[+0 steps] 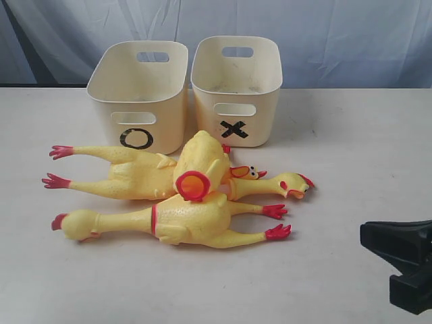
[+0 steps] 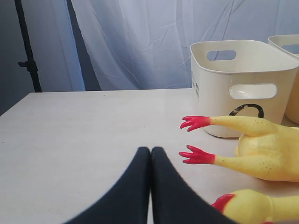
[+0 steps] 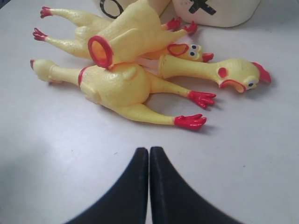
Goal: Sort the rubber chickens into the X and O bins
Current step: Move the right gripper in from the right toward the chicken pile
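I only get part of the right claw [image 1: 395,253], the exterior view's edge chops it. Left wrist shows just a sliver of the X bin [image 2: 292,84], and a chicken leg [image 2: 233,122] covers half the O mark [image 2: 252,106].

Light on my feeds is soft and even, bright and diffuse all over. The rubber chickens [image 1: 182,223] cast only faint, short shadows on the desk [image 1: 351,155], darkest right under their bodies. Both wrist views are sharp on the desk, but the left gripper [image 2: 150,151] and right gripper [image 3: 148,150] show as flat black, detail lost. The backdrop curtain [image 2: 140,42] beyond the far edge looks slightly soft.
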Controlling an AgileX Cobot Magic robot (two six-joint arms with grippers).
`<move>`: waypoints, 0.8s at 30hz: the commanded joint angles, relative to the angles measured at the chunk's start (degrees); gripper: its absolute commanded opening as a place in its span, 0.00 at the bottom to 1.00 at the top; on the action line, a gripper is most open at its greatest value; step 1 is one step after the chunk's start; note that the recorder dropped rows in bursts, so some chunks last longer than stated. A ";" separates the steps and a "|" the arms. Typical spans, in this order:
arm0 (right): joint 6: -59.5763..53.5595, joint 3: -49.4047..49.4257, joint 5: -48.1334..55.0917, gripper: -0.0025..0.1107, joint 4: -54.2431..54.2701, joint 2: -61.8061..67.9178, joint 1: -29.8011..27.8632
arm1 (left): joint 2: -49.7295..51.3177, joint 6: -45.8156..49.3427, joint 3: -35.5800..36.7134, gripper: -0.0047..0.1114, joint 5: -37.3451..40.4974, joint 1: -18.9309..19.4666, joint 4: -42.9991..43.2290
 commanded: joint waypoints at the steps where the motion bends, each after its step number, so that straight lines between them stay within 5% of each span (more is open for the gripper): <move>1: -0.78 -0.36 -0.40 0.03 0.27 1.30 1.27 | -0.29 -0.02 0.26 0.04 -0.58 0.03 0.22; 24: -1.81 -0.36 -0.99 0.03 0.04 4.84 5.98 | -0.29 -0.02 0.26 0.04 -0.58 0.03 0.22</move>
